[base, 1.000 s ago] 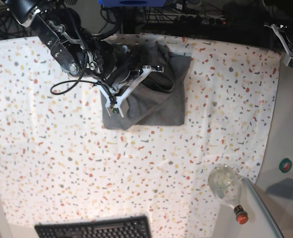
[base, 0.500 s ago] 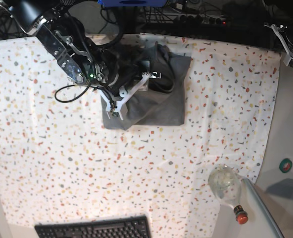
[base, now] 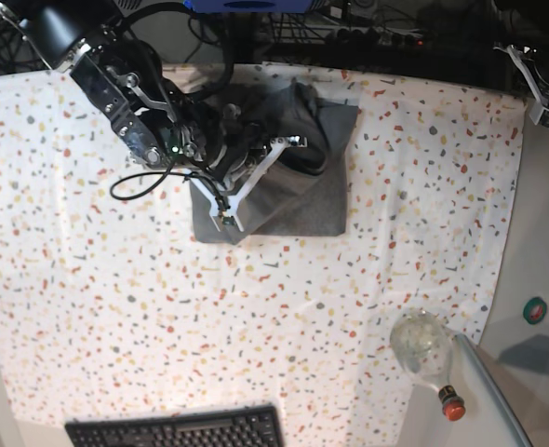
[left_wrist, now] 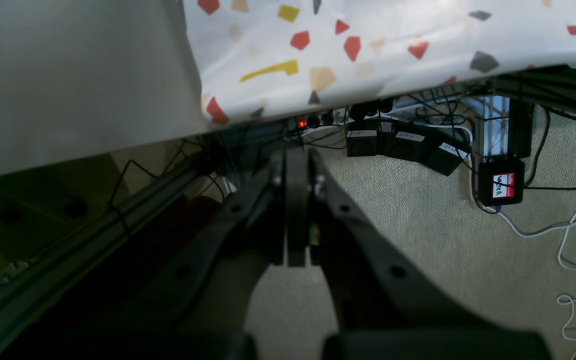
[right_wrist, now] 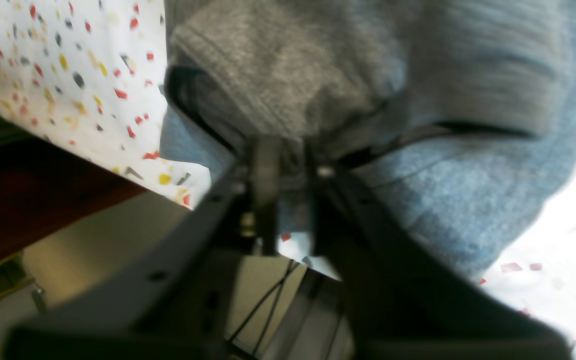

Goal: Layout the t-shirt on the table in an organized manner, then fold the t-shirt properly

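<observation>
Base looks straight down on the table (base: 88,307); wrist views sit close, sharing its cloth.

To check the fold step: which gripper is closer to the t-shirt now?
Right. The right gripper is over the t-shirt, with grey cloth between its jaws. The left gripper hangs shut beyond the table edge, far away.

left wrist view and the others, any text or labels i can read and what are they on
"WAZER", handwritten on the white part of a red and white sticker on a black box on the floor under the table.
White labels on three black power adapters beside it: marks too small to read.
Green round sticker off the table's edge in the base view: too small to read.
t-shirt: no print or label shows.
Keyboard: key legends unreadable.
</observation>
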Controlling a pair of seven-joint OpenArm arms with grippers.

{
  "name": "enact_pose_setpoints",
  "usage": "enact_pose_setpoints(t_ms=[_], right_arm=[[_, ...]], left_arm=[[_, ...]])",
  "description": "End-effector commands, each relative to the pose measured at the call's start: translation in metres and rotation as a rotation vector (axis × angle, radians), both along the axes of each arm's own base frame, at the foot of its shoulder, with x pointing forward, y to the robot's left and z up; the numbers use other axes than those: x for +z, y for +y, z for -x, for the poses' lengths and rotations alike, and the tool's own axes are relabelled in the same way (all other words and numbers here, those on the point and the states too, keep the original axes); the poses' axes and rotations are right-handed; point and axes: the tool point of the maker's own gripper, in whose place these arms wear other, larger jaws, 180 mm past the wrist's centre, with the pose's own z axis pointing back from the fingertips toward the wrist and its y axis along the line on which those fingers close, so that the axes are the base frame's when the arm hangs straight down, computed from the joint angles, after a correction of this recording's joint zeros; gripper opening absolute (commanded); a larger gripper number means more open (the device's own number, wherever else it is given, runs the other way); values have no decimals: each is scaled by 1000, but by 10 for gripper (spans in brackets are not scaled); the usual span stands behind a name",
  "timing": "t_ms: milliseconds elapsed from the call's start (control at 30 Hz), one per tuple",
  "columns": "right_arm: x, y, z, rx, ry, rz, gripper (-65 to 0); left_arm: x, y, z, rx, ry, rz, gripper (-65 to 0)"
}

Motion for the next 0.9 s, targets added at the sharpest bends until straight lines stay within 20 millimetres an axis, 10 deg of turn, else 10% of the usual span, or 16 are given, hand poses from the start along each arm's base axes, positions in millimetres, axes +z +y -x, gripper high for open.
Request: enact_pose_setpoints(t_ms=[0,867], right_arm=[[3,4,-7,-7,-14,-11,-642],[42,23,-59,-6,-164,-56,-650]], left_arm=[[8,7,-4,-14,-12,-20,-650],[9,9,-3,-11,-11,-23,-650]])
